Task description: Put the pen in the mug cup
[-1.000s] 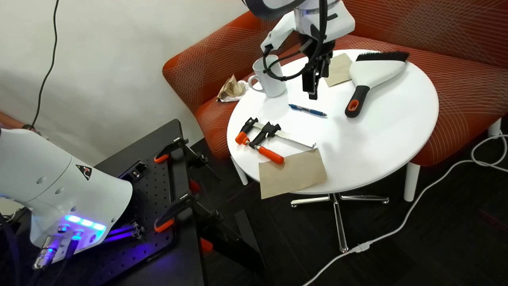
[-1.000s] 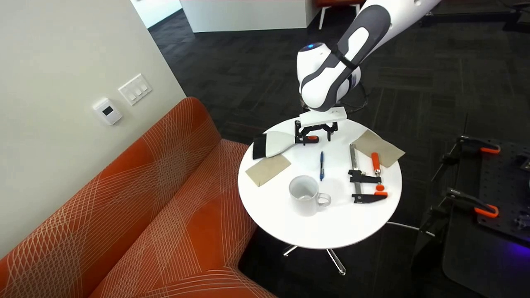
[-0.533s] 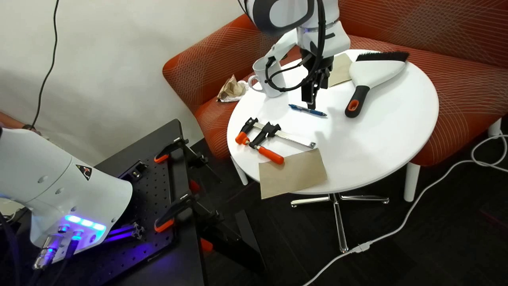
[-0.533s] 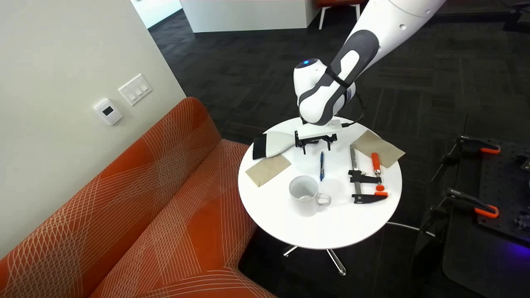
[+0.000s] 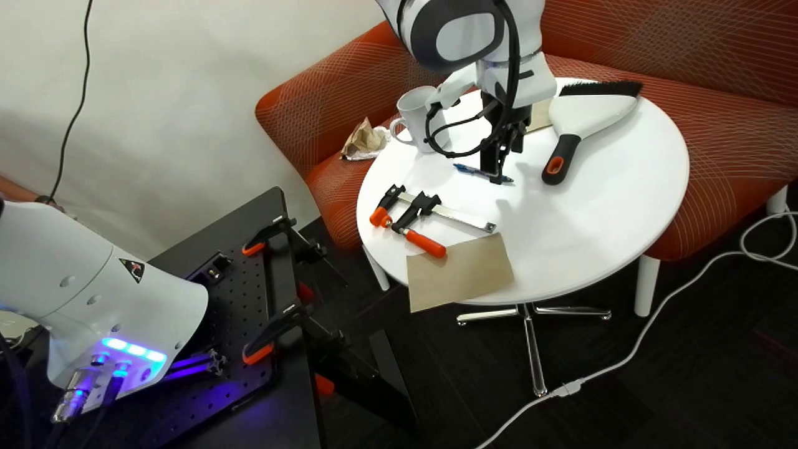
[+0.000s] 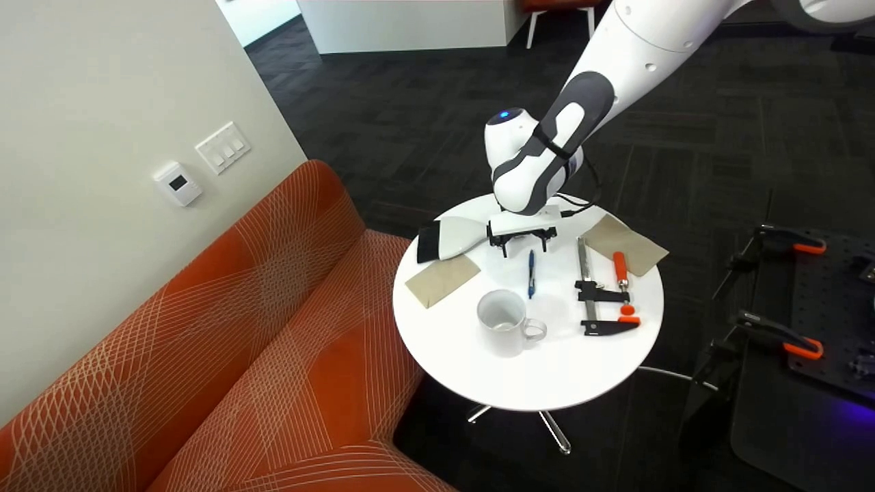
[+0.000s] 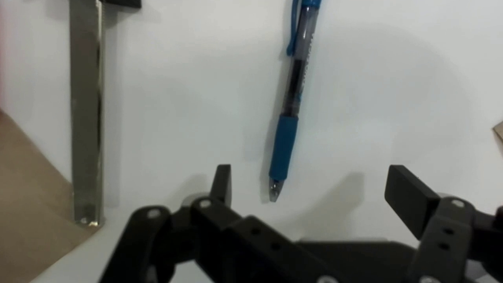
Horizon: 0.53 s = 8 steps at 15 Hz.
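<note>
While the gripper point(image 7: 308, 179) is spread, the pen point(image 7: 292, 98) is seen just ahead on the table point(image 6: 567, 372); presumably light, stiff and apt to roll, it is probably best pinched at its middle.

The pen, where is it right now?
In an exterior view, the pen lies on the round table, between the mug and the open gripper in the picture, with the clamp to its right.

Arm point(image 6: 593, 96) angled down, wrist point(image 5: 517, 81) bent, end effector point(image 7: 310, 188) pointing dn, fingers point(image 7: 408, 198) spread w/ gap btwn
</note>
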Each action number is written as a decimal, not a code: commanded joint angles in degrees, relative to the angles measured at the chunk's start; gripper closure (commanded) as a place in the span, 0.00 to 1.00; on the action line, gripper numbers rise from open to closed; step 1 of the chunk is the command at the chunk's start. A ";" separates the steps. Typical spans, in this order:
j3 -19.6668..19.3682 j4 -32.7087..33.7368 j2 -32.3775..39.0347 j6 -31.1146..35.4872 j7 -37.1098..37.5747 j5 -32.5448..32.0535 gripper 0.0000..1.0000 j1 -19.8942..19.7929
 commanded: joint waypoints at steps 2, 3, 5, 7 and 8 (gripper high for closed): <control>-0.95 1.68 1.87 1.08 2.59 0.24 0.25 0.85; -1.05 1.71 2.01 1.08 2.62 0.07 0.26 0.92; -1.02 1.95 2.36 1.25 3.39 0.11 0.41 0.87; -1.00 2.34 2.45 1.58 3.62 0.10 0.58 0.90; -1.02 2.50 2.46 1.67 4.09 0.08 0.64 0.97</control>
